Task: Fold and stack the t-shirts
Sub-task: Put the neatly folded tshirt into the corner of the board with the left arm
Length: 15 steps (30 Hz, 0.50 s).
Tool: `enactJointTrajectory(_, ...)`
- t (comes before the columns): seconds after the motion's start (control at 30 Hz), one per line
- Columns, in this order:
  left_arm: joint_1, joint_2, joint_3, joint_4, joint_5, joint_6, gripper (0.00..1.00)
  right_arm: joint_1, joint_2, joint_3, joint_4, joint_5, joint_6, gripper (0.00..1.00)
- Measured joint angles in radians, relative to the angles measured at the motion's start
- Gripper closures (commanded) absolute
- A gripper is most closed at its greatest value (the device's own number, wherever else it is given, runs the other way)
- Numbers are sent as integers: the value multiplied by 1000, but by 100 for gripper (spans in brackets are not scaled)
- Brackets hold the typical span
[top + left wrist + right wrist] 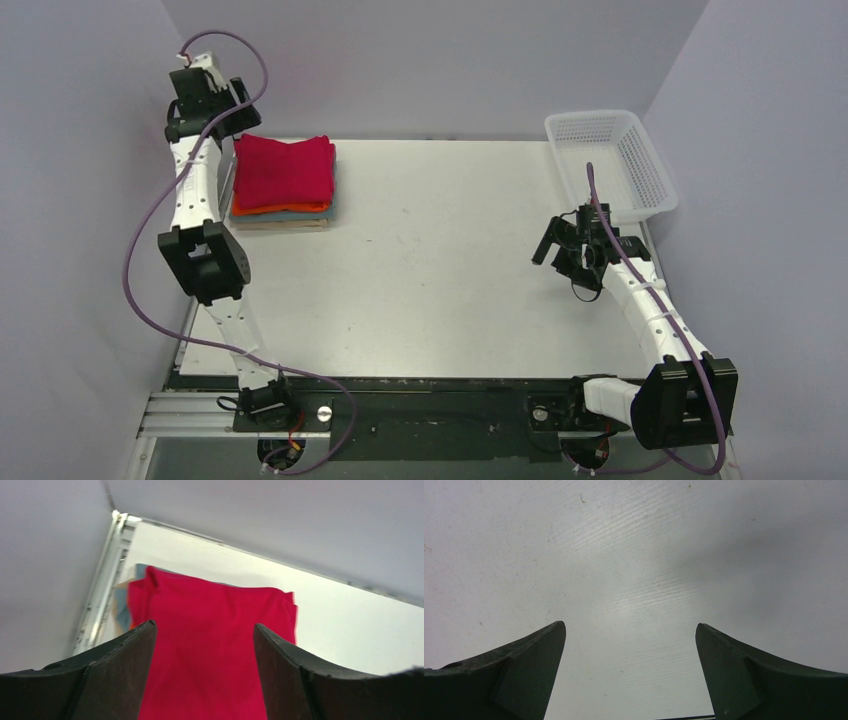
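The t-shirts lie folded in one stack at the table's far left. A crimson-red one [285, 172] is on top, with orange [278, 209], grey-blue [305, 215] and beige [285, 225] edges showing beneath it. My left gripper [226, 118] hangs above and behind the stack's left rear corner, open and holding nothing. In the left wrist view the red t-shirt [210, 605] fills the gap between the spread fingers of the left gripper [204, 625], well below them. My right gripper [562, 258] hovers open over bare table [624, 555] on the right, nothing between its fingers [630, 625].
A white mesh basket [660, 190] stands at the far right corner, just behind the right arm. Grey walls close in the table on the left, back and right. The left arm's purple cable loops out past the table's left edge [190, 320].
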Motion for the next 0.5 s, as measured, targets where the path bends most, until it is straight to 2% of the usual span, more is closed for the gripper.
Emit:
enactJointTrajectory(0.23, -73, 100, 48, 48, 76, 0, 20, 4, 0, 0, 0, 1, 4, 2)
enactJointTrajectory(0.5, -49, 252, 58, 68, 63, 10, 20, 6, 31, 0, -1, 11, 9, 2)
